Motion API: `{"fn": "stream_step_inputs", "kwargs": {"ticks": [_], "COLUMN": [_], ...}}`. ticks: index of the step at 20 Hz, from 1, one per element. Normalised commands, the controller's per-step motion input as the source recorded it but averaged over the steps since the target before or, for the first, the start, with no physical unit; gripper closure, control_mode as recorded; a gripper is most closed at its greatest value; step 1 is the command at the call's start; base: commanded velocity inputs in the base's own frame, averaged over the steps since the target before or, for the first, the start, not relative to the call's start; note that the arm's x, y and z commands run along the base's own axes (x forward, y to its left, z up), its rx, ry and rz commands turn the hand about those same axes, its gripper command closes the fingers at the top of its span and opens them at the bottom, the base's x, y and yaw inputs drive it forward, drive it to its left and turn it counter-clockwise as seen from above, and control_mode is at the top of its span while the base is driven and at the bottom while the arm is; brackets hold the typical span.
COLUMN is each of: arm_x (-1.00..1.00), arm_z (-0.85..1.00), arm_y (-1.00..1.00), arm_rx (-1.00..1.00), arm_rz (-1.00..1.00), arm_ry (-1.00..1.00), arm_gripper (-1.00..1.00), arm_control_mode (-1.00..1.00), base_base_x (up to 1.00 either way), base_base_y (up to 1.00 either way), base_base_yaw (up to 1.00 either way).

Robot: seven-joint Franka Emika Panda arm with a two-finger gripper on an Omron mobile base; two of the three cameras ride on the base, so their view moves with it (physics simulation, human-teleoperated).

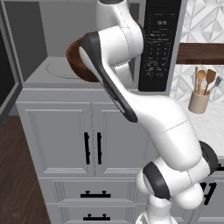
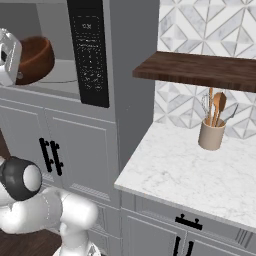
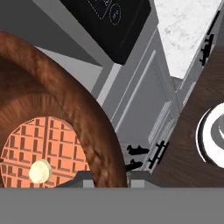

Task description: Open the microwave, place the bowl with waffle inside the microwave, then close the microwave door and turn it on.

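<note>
At the mouth of the large grey boxy microwave (image 1: 52, 65), whose cavity stands exposed, the round reddish-brown wood-look bowl (image 1: 78, 61) hangs just above the cavity floor and its round turntable (image 1: 59, 70), carried on the claw (image 3: 107, 177), whose fingers grip the bowl's rim. The hand view shows the round orange waffle (image 3: 43, 151) with a pale butter pat lying flat inside the bowl. My worry is that the bowl sits at the front edge rather than well inside; released now, it could tip off the lip, or the rim could catch the cavity wall beside the tall black keypad panel (image 2: 90, 50). The white arm rises from lower right, elbow bent, forearm reaching up-left across the grey cabinet doors (image 1: 74, 140). Far right, a beige utensil crock (image 2: 211, 134) stands on the marble countertop (image 2: 190, 175), well apart.
</note>
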Motion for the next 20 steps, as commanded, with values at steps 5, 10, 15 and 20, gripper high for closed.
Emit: {"fn": "stream_step_inputs", "kwargs": {"ticks": [5,10,15,20], "arm_x": [1.0,0.94,0.8,0.65], "arm_z": [-0.24,-0.24,-0.18,-0.25], "arm_y": [0.0,0.01,0.09,0.14], "arm_rx": [-0.01,0.0,0.0,0.0], "arm_rz": [-0.13,-0.12,-0.09,-0.07], "arm_ry": [0.0,0.0,0.0,-0.04], "arm_gripper": [1.0,1.0,1.0,1.0], "arm_control_mode": [-1.0,-1.0,-1.0,-1.0], "base_base_x": [0.0,0.0,0.0,0.0], "base_base_y": [0.0,0.0,0.0,0.0], "base_base_yaw": [0.0,0.0,0.0,0.0]}}
